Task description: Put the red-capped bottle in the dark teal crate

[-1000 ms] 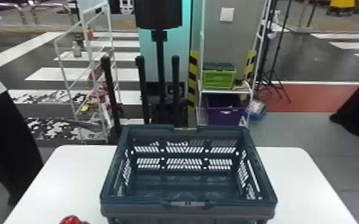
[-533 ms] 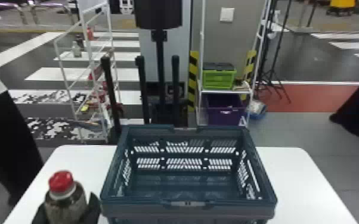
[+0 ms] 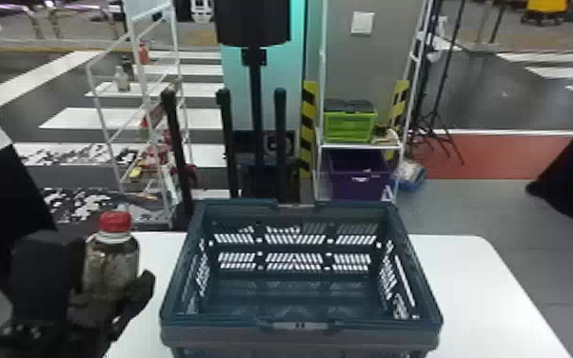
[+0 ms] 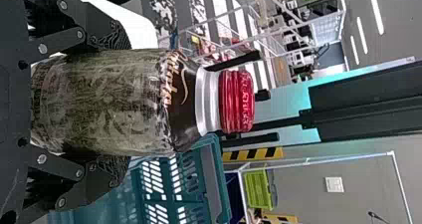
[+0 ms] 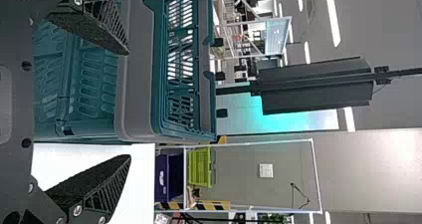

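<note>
In the lower left of the head view, the left gripper (image 3: 104,285) is closed around the bottle (image 3: 112,257), its black, rough-textured fingers pressing both sides. The bottle stands upright, left of the crate and outside it: mottled grey-green body, dark rounded shoulder, white ring, ridged red cap (image 3: 115,222). The dark teal crate (image 3: 228,337), a box with slotted walls and a grey front band, sits lower centre on a smooth white table (image 3: 471,285) with rounded corners. The right gripper (image 5: 127,104) holds its ribbed, wedge-shaped fingers wide apart near the crate. Compared with half a second ago, the bottle and left gripper are higher in the head view and slightly nearer the crate.
</note>
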Tool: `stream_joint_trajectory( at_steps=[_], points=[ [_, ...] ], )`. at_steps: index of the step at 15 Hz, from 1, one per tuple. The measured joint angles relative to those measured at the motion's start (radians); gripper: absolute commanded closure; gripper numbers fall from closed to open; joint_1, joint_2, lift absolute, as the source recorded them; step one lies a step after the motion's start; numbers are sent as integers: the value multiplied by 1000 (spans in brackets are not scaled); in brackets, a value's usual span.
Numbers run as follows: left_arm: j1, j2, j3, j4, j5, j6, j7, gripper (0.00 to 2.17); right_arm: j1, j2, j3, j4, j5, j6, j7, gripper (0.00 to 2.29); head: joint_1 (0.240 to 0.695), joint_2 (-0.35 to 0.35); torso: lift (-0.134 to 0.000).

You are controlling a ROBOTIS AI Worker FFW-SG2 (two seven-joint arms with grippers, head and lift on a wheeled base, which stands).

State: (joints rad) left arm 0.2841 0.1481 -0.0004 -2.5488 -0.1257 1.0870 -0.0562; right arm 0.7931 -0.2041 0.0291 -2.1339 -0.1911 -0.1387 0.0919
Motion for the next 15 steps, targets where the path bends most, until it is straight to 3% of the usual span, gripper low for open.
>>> stream_joint_trajectory(
  at_steps=[3,6,9,15],
  points=[
    [-141,19,-52,42,-27,54,-133,1895,1,2,-1,0,2,0,0,147,499,0,0],
    [-339,79,-134,144,-43,226,-308,1895,2,4,-3,2,2,0,0,147,499,0,0],
    [-531,102,-247,328,-51,267,-467,1895,3,7,-3,11,1,-1,0,147,499,0,0],
    [-821,124,-483,760,-45,213,-701,1895,19,15,-11,21,1,-37,0,147,499,0,0]
  ],
)
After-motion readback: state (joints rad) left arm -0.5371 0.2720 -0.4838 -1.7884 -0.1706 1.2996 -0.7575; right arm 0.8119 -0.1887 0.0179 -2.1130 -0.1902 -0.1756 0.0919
